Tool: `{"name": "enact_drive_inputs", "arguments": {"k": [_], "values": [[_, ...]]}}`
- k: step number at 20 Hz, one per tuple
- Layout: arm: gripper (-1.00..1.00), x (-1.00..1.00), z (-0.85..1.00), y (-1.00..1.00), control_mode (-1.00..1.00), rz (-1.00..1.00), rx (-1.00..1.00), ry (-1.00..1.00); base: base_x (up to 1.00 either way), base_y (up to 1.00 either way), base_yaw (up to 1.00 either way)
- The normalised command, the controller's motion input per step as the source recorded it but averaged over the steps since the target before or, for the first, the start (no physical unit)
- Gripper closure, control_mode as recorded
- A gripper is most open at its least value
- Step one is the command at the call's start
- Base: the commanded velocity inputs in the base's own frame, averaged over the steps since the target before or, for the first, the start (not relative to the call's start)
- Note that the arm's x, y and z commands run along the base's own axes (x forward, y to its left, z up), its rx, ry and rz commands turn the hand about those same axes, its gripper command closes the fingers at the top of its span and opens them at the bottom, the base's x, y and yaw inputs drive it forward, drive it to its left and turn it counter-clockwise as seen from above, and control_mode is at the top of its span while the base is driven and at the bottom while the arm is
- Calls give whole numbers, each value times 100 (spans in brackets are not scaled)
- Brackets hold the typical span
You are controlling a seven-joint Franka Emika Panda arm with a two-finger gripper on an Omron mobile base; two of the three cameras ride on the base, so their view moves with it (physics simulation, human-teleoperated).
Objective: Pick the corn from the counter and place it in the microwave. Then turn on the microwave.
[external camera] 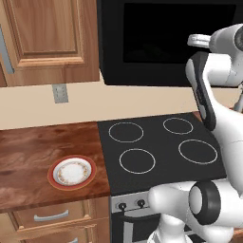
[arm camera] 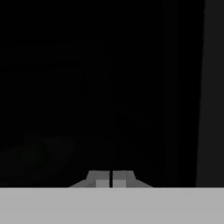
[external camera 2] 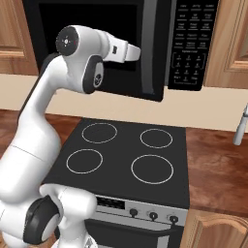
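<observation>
A: Microwave (external camera 2: 145,29), build and finish?
B: Black and boxy, with a dark glass window, a long grey handle (external camera 2: 150,43) running upright, and a panel of small buttons (external camera 2: 191,43) at right. Hangs on the far wall above the stovetop (external camera: 156,147), long axis running left to right, window facing near.

A: And below?
B: Flat matte black stovetop with four thin white rings, knobs along the near front. Glossy reddish-brown wood-grain counter (external camera: 28,156) on the left. Round white plate (external camera: 72,172) with a red rim toward its near edge, just beside the stovetop. Light wooden drawers (external camera: 47,216) with curved grey pulls underneath.

A: Room?
B: Cream wall with a grey outlet (external camera: 60,93), and a panelled wooden cabinet (external camera: 47,38) at far left.

A: Pincer?
B: Gripper (arm camera: 111,178) pressed shut, tips side by side, nothing seen between them. Raised to the dark window, pointing away toward the far wall.

A: Corn, and its pointing?
B: Cannot tell. Faint dim smudge in the hand view's darkness, too murky to name.
</observation>
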Motion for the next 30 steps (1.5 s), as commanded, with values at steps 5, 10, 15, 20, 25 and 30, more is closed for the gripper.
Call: {"name": "enact_drive_inputs", "arguments": {"k": [5,10,15,20,25,30], "values": [[100,12,0,-14,-100,9,2,0,0,0,0],[100,16,0,-16,-100,9,2,0,0,0,0],[100,15,0,-13,-100,9,2,0,0,0,0],[100,17,0,-9,-100,8,1,0,0,0,0],[100,20,0,-8,-100,8,1,0,0,0,0],[100,18,0,-5,-100,8,1,0,0,0,0]]}}
